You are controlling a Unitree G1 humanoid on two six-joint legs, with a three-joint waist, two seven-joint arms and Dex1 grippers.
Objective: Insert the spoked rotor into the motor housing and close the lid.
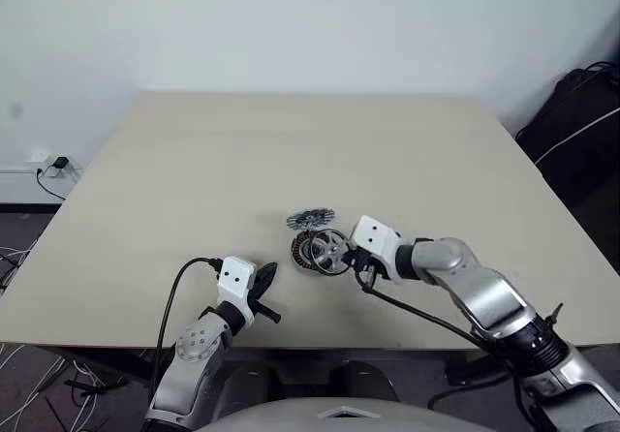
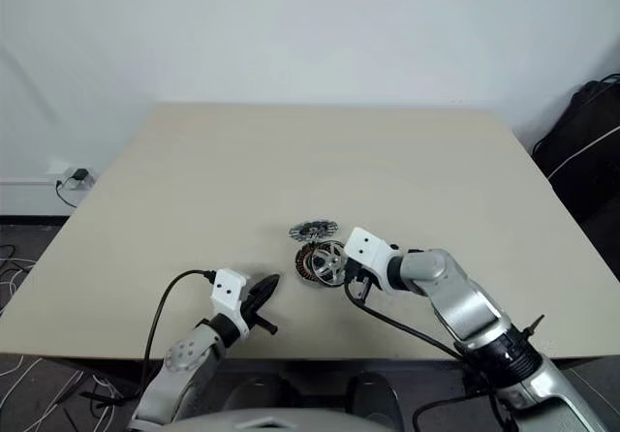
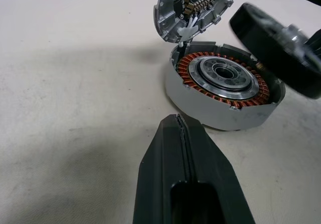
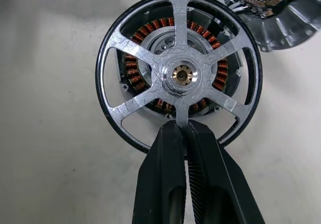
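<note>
My right gripper (image 4: 181,127) is shut on the rim of the spoked rotor (image 4: 180,73), a dark ring with silver spokes and a brass hub. It holds the rotor tilted just above the motor housing (image 3: 223,86), whose copper winding shows through the spokes. The housing stands near the middle front of the table (image 1: 194,161). The lid (image 1: 310,220), a silvery disc with cut-outs, stands tilted up just behind the housing, touching it. My left gripper (image 1: 264,279) is shut with nothing in it and sits low over the table, in front and to the left of the housing, pointing at it.
The table's front edge (image 1: 97,340) runs close below both arms. A black cable (image 1: 174,296) loops from the left wrist and another trails from the right one. A black bag (image 1: 572,132) stands beyond the table's right side, and a wall socket (image 1: 53,166) is at the far left.
</note>
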